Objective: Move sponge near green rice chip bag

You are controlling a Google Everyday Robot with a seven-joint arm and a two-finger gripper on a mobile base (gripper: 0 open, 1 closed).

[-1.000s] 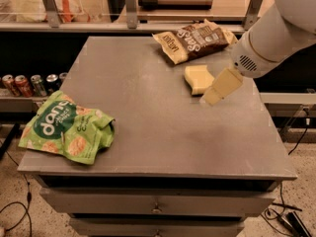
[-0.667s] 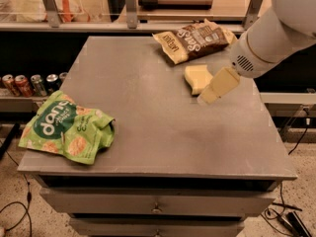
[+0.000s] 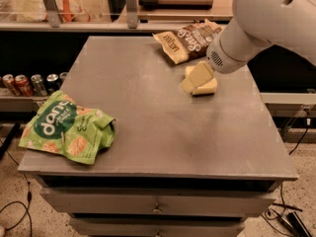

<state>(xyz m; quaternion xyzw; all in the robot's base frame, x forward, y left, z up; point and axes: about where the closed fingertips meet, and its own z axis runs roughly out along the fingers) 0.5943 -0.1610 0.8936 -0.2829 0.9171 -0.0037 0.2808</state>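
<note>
The sponge (image 3: 209, 87), a small pale yellow block, lies on the grey table (image 3: 158, 132) at the back right, just in front of a brown snack bag. My gripper (image 3: 193, 79) reaches down from the white arm at the upper right and sits right over the sponge's left part, covering some of it. The green rice chip bag (image 3: 66, 130) lies crumpled at the table's front left corner, far from the sponge and the gripper.
A brown-and-cream snack bag (image 3: 186, 39) lies at the back right, just behind the sponge. Several soda cans (image 3: 29, 83) stand on a low shelf to the left of the table. A counter with glass panels runs behind. Drawers sit under the tabletop.
The gripper has moved left and a little down, from the sponge's right side to over its left part. The sponge and both bags have not moved.
</note>
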